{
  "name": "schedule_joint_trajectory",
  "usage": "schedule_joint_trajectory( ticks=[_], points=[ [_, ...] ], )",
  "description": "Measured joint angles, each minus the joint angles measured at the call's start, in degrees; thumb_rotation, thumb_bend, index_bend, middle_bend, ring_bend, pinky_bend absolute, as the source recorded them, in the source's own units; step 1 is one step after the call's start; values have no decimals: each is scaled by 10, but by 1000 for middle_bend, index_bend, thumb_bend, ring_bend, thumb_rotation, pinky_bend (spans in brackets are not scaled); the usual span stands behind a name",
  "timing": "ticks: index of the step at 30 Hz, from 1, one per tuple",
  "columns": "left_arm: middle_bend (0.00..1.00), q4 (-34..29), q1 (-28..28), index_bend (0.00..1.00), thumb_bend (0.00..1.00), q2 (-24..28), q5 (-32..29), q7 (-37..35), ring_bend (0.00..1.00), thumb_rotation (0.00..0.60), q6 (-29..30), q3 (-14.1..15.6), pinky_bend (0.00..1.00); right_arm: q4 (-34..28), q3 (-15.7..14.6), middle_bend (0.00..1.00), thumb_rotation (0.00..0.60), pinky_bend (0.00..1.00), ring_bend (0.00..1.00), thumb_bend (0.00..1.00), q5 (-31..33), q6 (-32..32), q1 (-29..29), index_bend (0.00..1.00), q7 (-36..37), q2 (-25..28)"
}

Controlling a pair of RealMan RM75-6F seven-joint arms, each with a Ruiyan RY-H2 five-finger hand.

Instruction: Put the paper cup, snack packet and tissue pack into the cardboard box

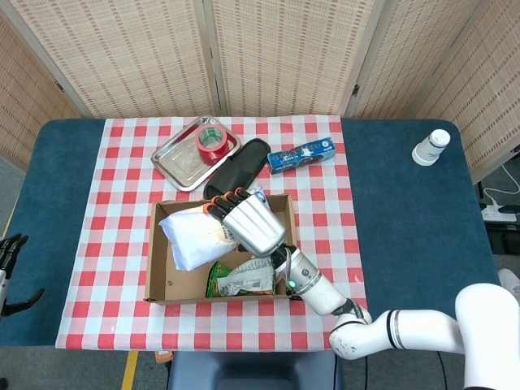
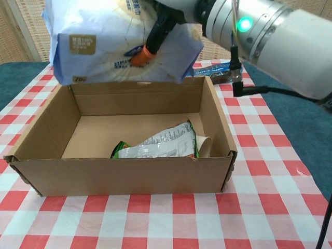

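My right hand (image 1: 252,225) grips the white and blue tissue pack (image 1: 193,235) and holds it in the air over the open cardboard box (image 1: 159,280). In the chest view the tissue pack (image 2: 109,44) hangs above the box's far wall (image 2: 137,96), with dark fingers (image 2: 155,33) wrapped around it. The green snack packet (image 2: 158,145) lies on the box floor at the front right, and the paper cup (image 2: 204,145) lies beside it against the right wall. My left hand (image 1: 10,260) hangs off the table's left edge, holding nothing, fingers apart.
Behind the box sit a metal tray (image 1: 183,158) with a red tape roll (image 1: 210,143), a black slipper (image 1: 240,165) and a blue packet (image 1: 302,154). A stack of white cups (image 1: 430,147) stands at the far right on the blue cloth.
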Motion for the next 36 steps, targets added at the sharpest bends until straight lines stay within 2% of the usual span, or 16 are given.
schedule_joint_trajectory(
  ticks=[3,4,5,6,7,8,9,11,15,22,28,32,36],
  points=[
    [0,1,0,0,214,0,3,-1,0,600,1,1,47,12,-8,617,600,815,639,193,-8,-6,1,968,12,-15],
    [0,1,0,0,214,-1,3,-1,0,600,2,1,47,15,-10,610,600,798,602,178,-8,-8,1,890,16,-18],
    [0,0,1,0,214,0,4,-1,0,600,2,1,47,17,-11,524,600,715,468,120,-8,-12,2,697,19,-20],
    [0,0,1,0,214,0,4,-1,0,600,3,1,47,16,-13,432,600,615,346,82,-3,-21,2,543,21,-19],
    [0,0,1,0,214,0,4,-2,0,600,4,1,47,14,-15,259,600,416,171,27,4,-30,2,304,22,-17],
    [0,0,2,0,214,1,3,-2,0,600,5,0,47,10,-16,106,600,230,44,3,15,-41,3,120,21,-14],
    [0,0,2,0,214,1,3,-3,0,600,5,0,47,4,-16,24,600,104,0,0,34,-57,4,26,18,-10],
    [0,0,2,0,214,1,3,-4,0,600,5,0,47,-5,-16,0,600,32,0,0,69,-79,8,0,11,-1],
    [0,-1,2,0,214,2,1,-6,0,600,7,-3,47,-21,-15,0,600,0,0,0,127,-111,15,0,0,12],
    [0,2,3,0,214,2,1,-12,0,600,7,-3,46,-25,-18,0,600,0,0,0,101,-112,15,0,12,26],
    [0,1,4,0,214,3,1,-11,0,600,10,-3,47,-44,-23,0,600,0,0,0,72,-78,-1,0,4,52],
    [0,3,4,0,215,2,2,-12,0,600,8,-3,47,-78,-25,0,600,0,0,0,69,-53,-18,0,-26,96],
    [0,4,4,0,215,2,3,-15,0,600,7,-2,47,-134,-28,0,600,0,0,0,65,5,-60,0,-45,168]
  ],
)
